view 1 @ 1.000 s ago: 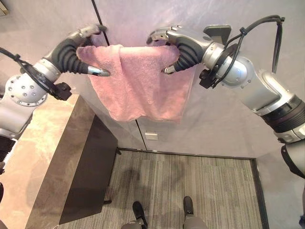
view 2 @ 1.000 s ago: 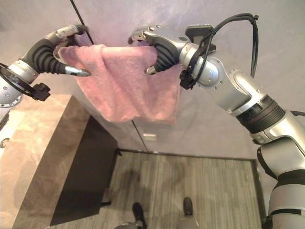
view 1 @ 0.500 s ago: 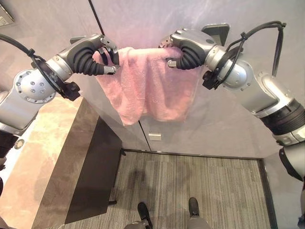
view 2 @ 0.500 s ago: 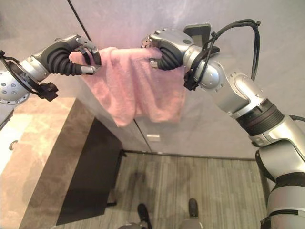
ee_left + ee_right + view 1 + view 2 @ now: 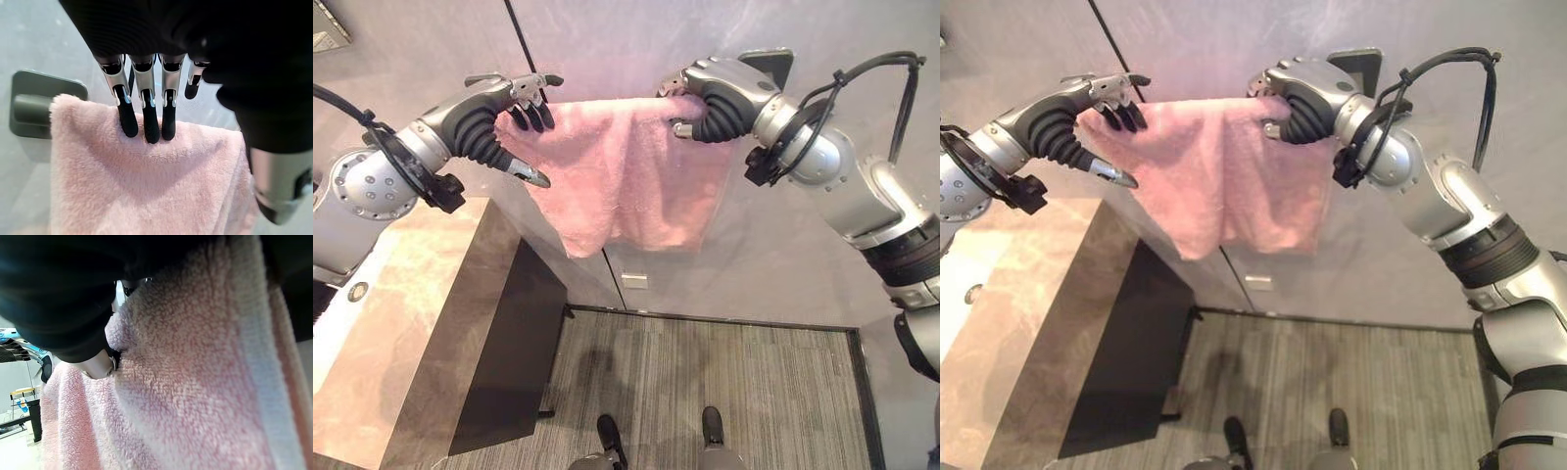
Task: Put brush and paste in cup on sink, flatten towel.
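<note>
The pink towel (image 5: pixel 617 166) hangs over a wall rail. The left hand (image 5: pixel 514 98), fingers straight, presses its dark tips onto the towel's top edge to spread it. The right hand (image 5: pixel 710 93) curls around the opposite end, anchoring it against sliding.

The towel (image 5: pixel 622 171) hangs from a rail that stands off the wall (image 5: pixel 773 264), so there is room behind it. Its upper edge is taken at both ends: the left hand (image 5: pixel 514 103) rests straight fingers (image 5: pixel 146 120) on the top near the rail's bracket (image 5: pixel 34 105), and the right hand (image 5: pixel 710 93) is curled over the other corner. The middle of that edge between them is free. Below left the table (image 5: pixel 421 323) juts out; above the floor (image 5: pixel 705 372) under the towel the space is open.
</note>
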### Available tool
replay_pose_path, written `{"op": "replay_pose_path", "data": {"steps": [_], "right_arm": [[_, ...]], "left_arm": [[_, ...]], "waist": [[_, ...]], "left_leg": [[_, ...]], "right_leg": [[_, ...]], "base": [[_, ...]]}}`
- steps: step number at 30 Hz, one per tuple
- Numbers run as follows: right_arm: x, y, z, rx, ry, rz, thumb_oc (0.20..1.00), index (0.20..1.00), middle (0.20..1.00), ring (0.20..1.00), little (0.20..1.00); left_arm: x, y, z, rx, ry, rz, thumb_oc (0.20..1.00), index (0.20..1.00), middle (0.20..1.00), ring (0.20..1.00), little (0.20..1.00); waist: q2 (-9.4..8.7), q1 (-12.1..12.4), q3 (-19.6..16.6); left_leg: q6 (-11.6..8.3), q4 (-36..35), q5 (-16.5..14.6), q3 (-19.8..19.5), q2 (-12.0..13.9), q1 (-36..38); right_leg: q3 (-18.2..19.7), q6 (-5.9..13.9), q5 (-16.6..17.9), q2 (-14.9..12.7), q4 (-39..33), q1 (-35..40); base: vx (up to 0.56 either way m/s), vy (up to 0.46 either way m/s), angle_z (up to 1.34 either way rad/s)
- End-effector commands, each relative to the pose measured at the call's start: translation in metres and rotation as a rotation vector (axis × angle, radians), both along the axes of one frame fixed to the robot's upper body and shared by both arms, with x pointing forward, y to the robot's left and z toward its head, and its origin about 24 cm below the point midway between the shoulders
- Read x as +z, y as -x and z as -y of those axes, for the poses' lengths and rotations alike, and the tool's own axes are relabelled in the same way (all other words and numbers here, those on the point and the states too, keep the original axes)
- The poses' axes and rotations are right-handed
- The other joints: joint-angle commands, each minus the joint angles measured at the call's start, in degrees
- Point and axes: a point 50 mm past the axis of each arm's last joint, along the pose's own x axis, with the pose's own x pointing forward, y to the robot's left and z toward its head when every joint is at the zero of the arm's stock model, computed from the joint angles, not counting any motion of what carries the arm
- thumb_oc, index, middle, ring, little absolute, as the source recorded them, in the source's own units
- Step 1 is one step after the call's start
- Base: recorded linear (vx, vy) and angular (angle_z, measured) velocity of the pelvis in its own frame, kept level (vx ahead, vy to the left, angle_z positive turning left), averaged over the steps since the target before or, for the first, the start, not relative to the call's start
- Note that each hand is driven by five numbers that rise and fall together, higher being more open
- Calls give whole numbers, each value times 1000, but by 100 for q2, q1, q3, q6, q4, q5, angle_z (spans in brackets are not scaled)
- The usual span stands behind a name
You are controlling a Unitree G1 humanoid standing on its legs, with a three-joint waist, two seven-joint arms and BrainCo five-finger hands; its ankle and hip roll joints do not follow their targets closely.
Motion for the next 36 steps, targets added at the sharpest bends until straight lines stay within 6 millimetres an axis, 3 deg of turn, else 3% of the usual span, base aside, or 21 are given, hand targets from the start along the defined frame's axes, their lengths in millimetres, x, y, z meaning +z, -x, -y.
{"op": "replay_pose_path", "data": {"steps": [1, 15, 26, 36], "right_arm": [[2, -3, 42, -127, -51, -9, 200, 200, 200, 200, 200], [0, -1, 47, -131, -51, -17, 200, 200, 200, 200, 200], [-7, -1, 54, -147, -49, -43, 200, 200, 200, 200, 200], [-10, -2, 54, -140, -49, -59, 200, 200, 200, 200, 200]], "left_arm": [[29, 10, -34, 153, 1, 114, 1000, 1000, 1000, 1000, 1000], [43, 19, -35, 113, 90, 169, 1000, 1000, 1000, 1000, 1000], [37, 22, -68, 280, 49, 150, 1000, 1000, 1000, 1000, 1000], [34, 23, -72, 268, 116, 160, 1000, 1000, 1000, 1000, 1000]], "waist": [[-83, -112, -67], [-87, -90, -114], [-146, -18, -175], [-176, -4, -194]], "left_leg": [[-426, 21, -55, -144, 311, 251], [-413, 21, -84, -156, 304, 259], [-403, 21, -133, -145, 317, 382], [-408, 21, -136, -154, 322, 431]], "right_leg": [[206, 273, -43, -361, 8, 30], [212, 277, -56, -363, 3, 42], [187, 262, -118, -338, 7, 144], [165, 254, -146, -318, 10, 216]], "base": [[0, 0, 0], [0, 0, 0], [0, 0, 0], [0, 0, 0]]}}
